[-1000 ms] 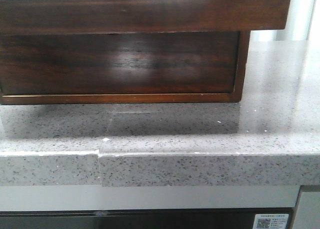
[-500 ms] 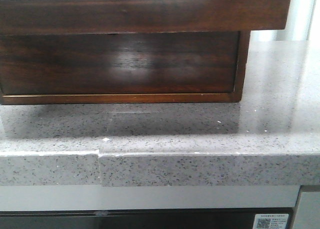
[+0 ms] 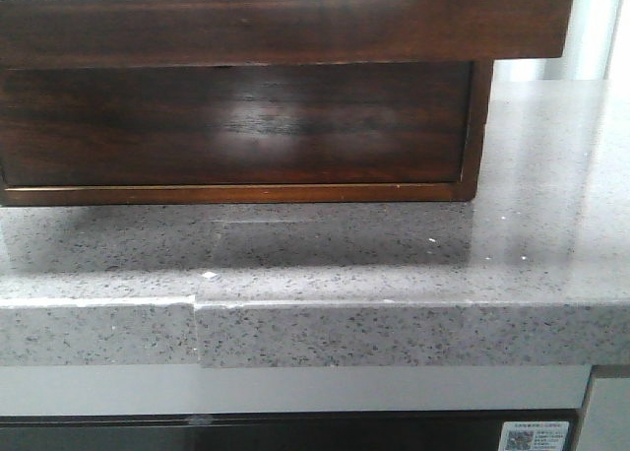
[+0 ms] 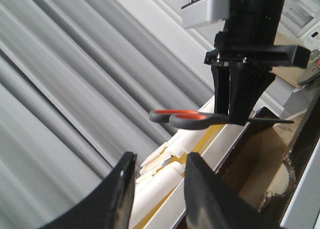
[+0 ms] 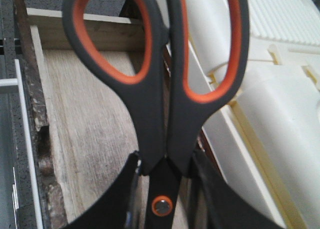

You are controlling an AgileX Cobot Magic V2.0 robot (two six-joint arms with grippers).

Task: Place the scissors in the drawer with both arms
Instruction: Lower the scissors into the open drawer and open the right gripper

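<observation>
Scissors (image 5: 160, 104) hang in the right claw (image 5: 162, 189), gripped close to the pivot screw, with the grey, orange-lined finger loops sticking out past the fingertips. In the left wrist view the same scissors (image 4: 192, 120) are seen from the side, lying level, clamped between the right claw's (image 4: 239, 116) dark fingers (image 4: 245, 94), the loops on one side and the thin blades (image 4: 272, 121) poking out the other. They are held in the air above the open drawer (image 5: 90, 134), touching nothing else.

The drawer's pale, bare wooden floor shows beneath the loops in the right wrist view, and a dark wooden wall (image 5: 37, 129) with a chipped, rough edge runs along one side. In the left wrist view its dark rim (image 4: 245, 144) and some of the pale floor (image 4: 265, 159) lie under the blades. White foam blocks (image 5: 270, 104) sit just beside the drawer.

The left claw (image 4: 157, 181) holds nothing; its two black fingers (image 4: 120, 194) stand moderately apart with open space between them, near the scissors but not touching them.

From the front, only the glossy dark brown box (image 3: 236, 126) fills the upper part of the frame, resting on the speckled grey stone surface (image 3: 394, 264). A wide board (image 3: 285, 28) overhangs its front face. Neither arm nor the scissors appear in that view. A seam (image 3: 195, 323) cuts the surface's near edge, and a small label (image 3: 533, 436) shows on the dark panel below.
</observation>
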